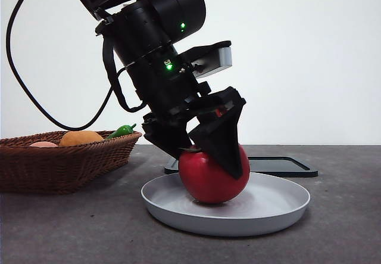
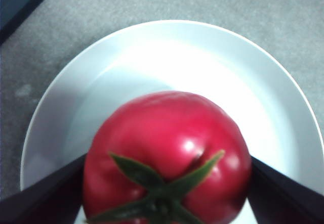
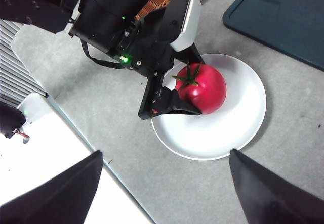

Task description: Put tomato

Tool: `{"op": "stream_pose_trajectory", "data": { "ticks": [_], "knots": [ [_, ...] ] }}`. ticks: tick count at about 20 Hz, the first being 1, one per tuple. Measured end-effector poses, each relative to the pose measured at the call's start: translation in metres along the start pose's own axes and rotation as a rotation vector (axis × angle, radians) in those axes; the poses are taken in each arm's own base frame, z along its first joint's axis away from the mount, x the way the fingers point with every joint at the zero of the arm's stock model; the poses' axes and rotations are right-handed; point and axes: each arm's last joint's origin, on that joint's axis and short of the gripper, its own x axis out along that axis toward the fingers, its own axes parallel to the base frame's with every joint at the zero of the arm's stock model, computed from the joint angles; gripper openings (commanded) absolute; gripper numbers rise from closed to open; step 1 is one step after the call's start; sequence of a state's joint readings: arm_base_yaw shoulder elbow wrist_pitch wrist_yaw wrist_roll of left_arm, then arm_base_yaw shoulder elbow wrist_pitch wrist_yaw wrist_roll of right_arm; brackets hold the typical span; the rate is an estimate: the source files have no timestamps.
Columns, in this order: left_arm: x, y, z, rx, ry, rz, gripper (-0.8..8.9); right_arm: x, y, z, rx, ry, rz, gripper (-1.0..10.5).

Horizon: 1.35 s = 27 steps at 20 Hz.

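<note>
One grey desk (image 1: 71, 228) under a white wall: your left end effector (image 1: 205, 148) releases the tomato (image 1: 211, 177) on the plate (image 1: 280, 207), stem tilted toward eleven o'clock; right end effector (image 3: 164, 183) hangs unclenched.

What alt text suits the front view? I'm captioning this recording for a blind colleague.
The left hand, on a black arm reaching down from above, releases a red tomato that rests on a shallow grey plate. A wicker basket of produce stands to one side; a dark tray lies behind the plate.
</note>
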<state>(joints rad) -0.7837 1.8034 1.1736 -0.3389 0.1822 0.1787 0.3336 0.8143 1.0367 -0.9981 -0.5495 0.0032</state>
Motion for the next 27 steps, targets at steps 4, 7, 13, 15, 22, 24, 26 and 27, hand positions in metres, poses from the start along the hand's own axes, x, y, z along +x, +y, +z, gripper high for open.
{"op": "stream_pose_trajectory", "data": {
  "ticks": [4,7,13,15,22,24,26,27],
  "knots": [
    [0.0,0.0,-0.001,-0.001,0.01,-0.002,5.49,0.0,0.0,0.0,0.0,0.001,0.0,4.0],
    [0.0,-0.001,-0.003,-0.003,0.033,-0.006,5.68,0.0,0.0,0.0,0.001,0.001,0.0,4.0],
    [-0.01,-0.001,0.009,-0.014,0.057,-0.011,5.66,0.0,0.0,0.0,0.001,0.001,0.0,4.0],
    [-0.017,0.001,0.016,-0.024,0.066,-0.01,5.66,0.0,0.0,0.0,0.001,0.002,0.0,4.0],
    [-0.048,0.023,0.04,-0.093,0.034,0.029,5.67,0.0,0.0,0.0,0.0,0.001,0.0,4.0],
    [-0.069,0.032,0.042,-0.124,-0.015,0.058,5.67,0.0,0.0,0.0,0.001,0.001,0.0,4.0],
    [-0.1,0.04,0.044,-0.151,-0.092,0.096,5.67,0.0,0.0,0.0,0.001,0.001,0.0,4.0],
    [-0.119,0.044,0.044,-0.166,-0.138,0.121,5.67,0.0,0.0,0.0,0.0,0.001,-0.001,4.0]
  ]
}}
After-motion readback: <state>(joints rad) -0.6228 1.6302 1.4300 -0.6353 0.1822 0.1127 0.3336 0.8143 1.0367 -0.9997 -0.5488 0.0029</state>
